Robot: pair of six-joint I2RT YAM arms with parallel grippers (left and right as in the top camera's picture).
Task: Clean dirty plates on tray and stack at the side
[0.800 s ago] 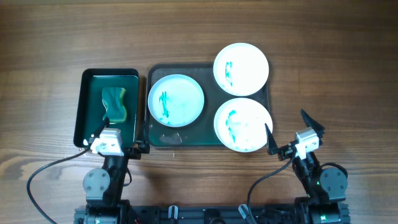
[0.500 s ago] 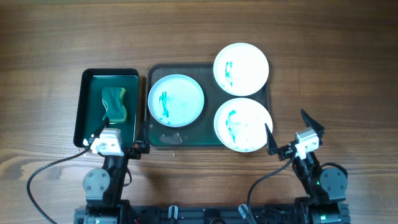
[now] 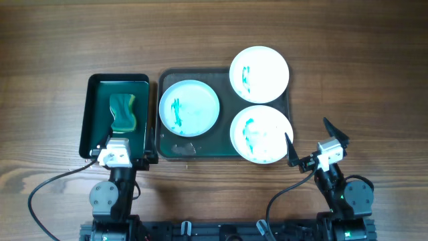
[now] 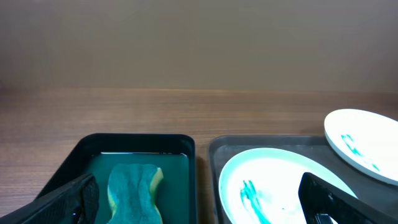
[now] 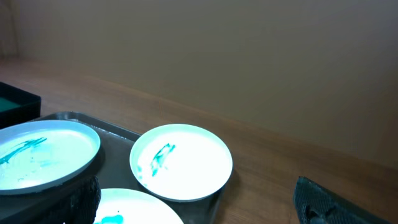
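Observation:
Three white plates smeared with teal-green streaks lie on the dark grey-green tray (image 3: 221, 144): one at the left (image 3: 189, 108), one at the far right overhanging the rim (image 3: 259, 74), one at the near right (image 3: 261, 134). My left gripper (image 3: 122, 152) is open and empty, at the near edges of the two trays. Its wrist view shows the left plate (image 4: 273, 186) and the far plate (image 4: 364, 143) ahead of its fingers (image 4: 202, 208). My right gripper (image 3: 313, 142) is open and empty, just right of the near right plate. Its wrist view (image 5: 202, 211) shows all three plates (image 5: 180, 162).
A narrow black tray (image 3: 97, 114) holding a teal and yellow sponge (image 3: 123, 112) in greenish water stands left of the big tray; the sponge also shows in the left wrist view (image 4: 134, 193). Bare wooden table (image 3: 361, 80) lies right of and beyond the trays.
My left gripper has barely moved; its finger still reaches over the sponge tray. The right arm and plates have not moved.

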